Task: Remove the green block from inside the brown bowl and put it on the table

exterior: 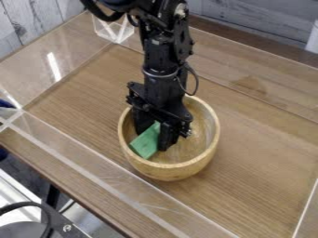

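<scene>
I'm getting a soft, fairly bright picture, with even, diffuse light spreading across the wooden surface [255, 79] and no hard-edged shadow that I can pick out on it. I'm seeing pale reflections running along the clear wall [112, 174] at the lower left. Inside the bowl [196, 139], the far side is looking lighter while the area under the dark arm [162, 58] is sitting in shade. The arm is swallowing detail in near-black, and the small frame is leaving fine edges fuzzy and grainy.
</scene>
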You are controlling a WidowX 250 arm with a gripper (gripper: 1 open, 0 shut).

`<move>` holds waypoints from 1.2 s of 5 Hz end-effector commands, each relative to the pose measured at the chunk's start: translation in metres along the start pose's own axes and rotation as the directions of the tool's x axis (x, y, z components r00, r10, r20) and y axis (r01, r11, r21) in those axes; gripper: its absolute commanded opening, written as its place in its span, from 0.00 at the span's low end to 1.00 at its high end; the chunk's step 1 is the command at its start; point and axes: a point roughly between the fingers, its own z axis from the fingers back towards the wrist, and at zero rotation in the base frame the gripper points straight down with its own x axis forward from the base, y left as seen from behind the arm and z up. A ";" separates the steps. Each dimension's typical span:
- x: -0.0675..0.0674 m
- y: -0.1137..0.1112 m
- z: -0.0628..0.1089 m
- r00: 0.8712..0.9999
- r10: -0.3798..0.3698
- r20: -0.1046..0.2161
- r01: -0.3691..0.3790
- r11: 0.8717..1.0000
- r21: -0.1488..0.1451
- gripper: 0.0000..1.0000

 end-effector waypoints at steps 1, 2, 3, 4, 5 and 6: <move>0.008 0.002 0.020 0.998 0.003 0.068 -0.004 1.000 0.012 0.00; 0.009 0.002 0.025 0.997 0.005 0.073 -0.006 1.000 0.009 0.00; 0.009 0.002 0.028 0.997 0.008 0.077 -0.008 1.000 0.006 0.00; 0.009 0.002 0.032 0.997 0.010 0.083 -0.010 1.000 0.004 0.00; 0.010 0.001 0.035 0.996 0.012 0.087 -0.012 1.000 0.001 0.00; 0.011 0.000 0.037 0.996 0.012 0.089 -0.012 1.000 -0.002 0.00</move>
